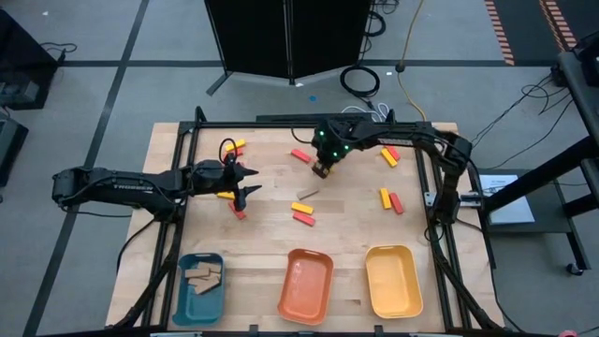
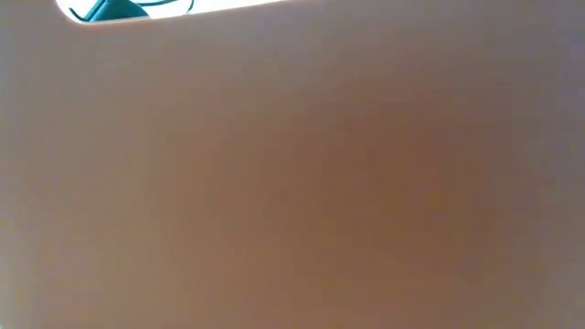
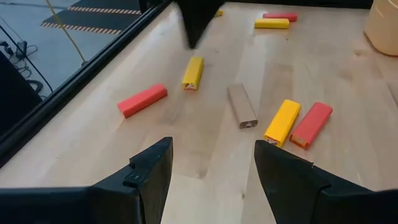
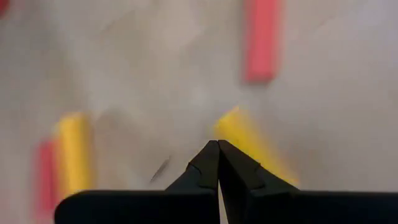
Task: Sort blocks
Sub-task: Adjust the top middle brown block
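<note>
The left gripper (image 1: 249,183) is reaching in level over the surface (image 1: 346,220), jaws apart and empty, while the right gripper (image 1: 321,169), jaws together, is hanging above scattered red and yellow blocks (image 1: 303,212).

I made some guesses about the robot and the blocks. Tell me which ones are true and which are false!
1. The blue tray holds tan blocks. True.
2. The orange tray holds red blocks. False: it holds none.
3. The left tool is open. True.
4. The right tool is holding a yellow block. False: it is shut on nothing.
5. The yellow tray holds no blocks. True.
</note>
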Controlling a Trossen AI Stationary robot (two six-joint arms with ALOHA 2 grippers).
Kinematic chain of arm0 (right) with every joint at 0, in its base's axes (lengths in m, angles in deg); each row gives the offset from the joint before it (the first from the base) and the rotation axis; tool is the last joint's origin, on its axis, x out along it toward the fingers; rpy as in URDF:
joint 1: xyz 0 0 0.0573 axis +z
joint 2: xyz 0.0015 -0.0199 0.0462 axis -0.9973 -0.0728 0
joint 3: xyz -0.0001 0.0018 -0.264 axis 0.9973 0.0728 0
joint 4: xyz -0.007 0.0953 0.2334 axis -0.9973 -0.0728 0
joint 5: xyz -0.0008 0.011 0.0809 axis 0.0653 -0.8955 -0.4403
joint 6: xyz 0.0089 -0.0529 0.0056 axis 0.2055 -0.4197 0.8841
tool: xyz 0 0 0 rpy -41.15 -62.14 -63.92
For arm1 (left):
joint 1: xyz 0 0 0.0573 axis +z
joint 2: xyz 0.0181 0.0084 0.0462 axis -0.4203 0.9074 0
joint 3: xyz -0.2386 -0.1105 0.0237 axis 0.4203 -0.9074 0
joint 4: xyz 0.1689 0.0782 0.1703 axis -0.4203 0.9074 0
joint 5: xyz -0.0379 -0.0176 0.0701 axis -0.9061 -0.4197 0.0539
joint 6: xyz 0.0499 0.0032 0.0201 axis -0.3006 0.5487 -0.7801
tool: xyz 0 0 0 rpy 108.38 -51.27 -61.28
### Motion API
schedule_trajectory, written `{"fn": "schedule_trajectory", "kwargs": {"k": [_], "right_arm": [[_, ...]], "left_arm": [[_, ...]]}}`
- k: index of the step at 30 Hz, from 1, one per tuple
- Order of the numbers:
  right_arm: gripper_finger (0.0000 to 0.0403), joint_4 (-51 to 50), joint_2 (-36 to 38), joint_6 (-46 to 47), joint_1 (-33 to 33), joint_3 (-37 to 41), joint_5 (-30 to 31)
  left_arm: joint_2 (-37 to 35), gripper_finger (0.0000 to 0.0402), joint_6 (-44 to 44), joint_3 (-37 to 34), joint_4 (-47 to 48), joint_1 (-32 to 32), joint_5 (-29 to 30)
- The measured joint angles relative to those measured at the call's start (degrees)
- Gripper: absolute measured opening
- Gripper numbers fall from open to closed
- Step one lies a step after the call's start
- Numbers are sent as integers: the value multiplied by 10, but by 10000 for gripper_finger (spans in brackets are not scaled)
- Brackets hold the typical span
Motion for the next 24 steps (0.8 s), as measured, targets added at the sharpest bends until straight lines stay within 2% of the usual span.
{"fn": "schedule_trajectory", "kwargs": {"k": [4,14,18,24], "right_arm": [[0,-56,-8,-5,34,1,-11],[0,57,-54,-5,93,1,4],[0,62,-71,13,96,1,37],[0,100,-102,39,96,-3,32]], "left_arm": [[0,224,0,0,-1,0,0],[5,224,14,0,-38,8,0],[44,224,27,0,-65,9,-1],[141,224,31,1,-149,9,-16]]}}
